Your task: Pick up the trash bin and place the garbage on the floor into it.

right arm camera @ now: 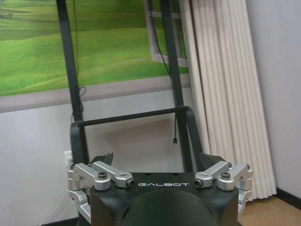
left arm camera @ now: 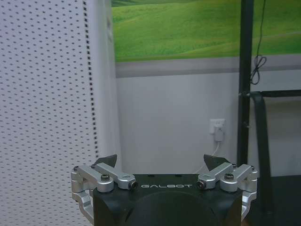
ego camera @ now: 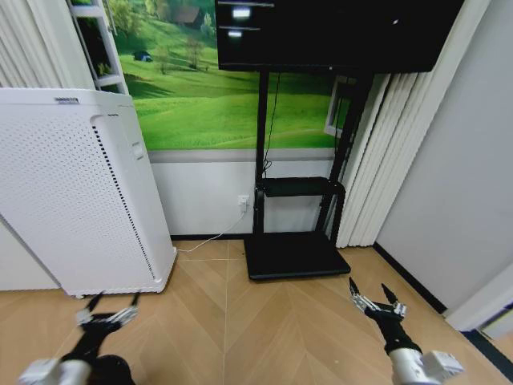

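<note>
The trash bin and the garbage are out of view. My left gripper [ego camera: 110,308] hangs open at the lower left of the head view, above the wooden floor and just in front of the white perforated appliance. The same gripper [left arm camera: 161,162] points at the wall between that appliance and the black stand, with nothing between its fingers. At the lower right my right gripper [ego camera: 371,294] is open and empty too. In its wrist view the right gripper [right arm camera: 159,160] faces the stand's legs and the curtain.
A white perforated appliance [ego camera: 72,192] stands at the left against the wall. A black TV stand [ego camera: 295,255] with a low base plate and shelf is ahead, its cable hanging bundled. White curtains [ego camera: 385,160] hang at the right. Herringbone wood floor [ego camera: 240,321] lies between.
</note>
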Available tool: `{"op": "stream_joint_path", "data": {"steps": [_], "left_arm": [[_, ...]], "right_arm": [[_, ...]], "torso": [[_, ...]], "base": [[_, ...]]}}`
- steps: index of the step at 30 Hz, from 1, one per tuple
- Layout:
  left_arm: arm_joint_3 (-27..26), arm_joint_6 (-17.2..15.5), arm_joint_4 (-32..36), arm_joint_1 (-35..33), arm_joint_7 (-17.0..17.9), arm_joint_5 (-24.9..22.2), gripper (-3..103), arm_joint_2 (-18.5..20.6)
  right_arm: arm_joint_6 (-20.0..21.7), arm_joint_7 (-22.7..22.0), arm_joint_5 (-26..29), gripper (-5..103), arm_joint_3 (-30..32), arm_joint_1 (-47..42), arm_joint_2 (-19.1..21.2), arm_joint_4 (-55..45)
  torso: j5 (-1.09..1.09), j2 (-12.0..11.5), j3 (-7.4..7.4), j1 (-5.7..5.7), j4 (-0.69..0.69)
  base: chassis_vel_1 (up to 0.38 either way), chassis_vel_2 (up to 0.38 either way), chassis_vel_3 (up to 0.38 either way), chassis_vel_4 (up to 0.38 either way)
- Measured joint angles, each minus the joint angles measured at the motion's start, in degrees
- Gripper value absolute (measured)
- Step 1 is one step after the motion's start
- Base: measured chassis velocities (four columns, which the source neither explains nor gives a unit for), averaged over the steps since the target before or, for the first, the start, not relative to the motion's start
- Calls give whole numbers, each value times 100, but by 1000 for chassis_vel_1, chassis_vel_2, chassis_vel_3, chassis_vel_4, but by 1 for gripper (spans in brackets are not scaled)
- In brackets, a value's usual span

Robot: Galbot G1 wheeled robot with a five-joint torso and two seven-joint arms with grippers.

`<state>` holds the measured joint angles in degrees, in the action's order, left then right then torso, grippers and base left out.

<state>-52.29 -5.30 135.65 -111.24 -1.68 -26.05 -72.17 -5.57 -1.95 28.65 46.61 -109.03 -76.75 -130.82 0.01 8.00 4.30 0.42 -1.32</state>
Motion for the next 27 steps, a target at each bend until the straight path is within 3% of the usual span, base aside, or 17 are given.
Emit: {"op": "stream_joint_path", "data": {"steps": [6,12,27], "left_arm": [[386,-117,373,-62,99,360,100,-267],[363,-322,449,-94,96,407,100,-293],[336,-335,431,-102,84,395,100,-292]], "right_arm": [[-47,24,-681,100,-357,-175,-261,-194],[96,62,-686,100,-308,-204,-293,-275],[124,67,-661,100,-299,-194,-288,-268]], "torso": [[-1,0,0,1,2],[-1,0,0,1,2],[-1,62,47,13,2]], "base": [[0,0,0,0],[0,0,0,0],[0,0,0,0]]}}
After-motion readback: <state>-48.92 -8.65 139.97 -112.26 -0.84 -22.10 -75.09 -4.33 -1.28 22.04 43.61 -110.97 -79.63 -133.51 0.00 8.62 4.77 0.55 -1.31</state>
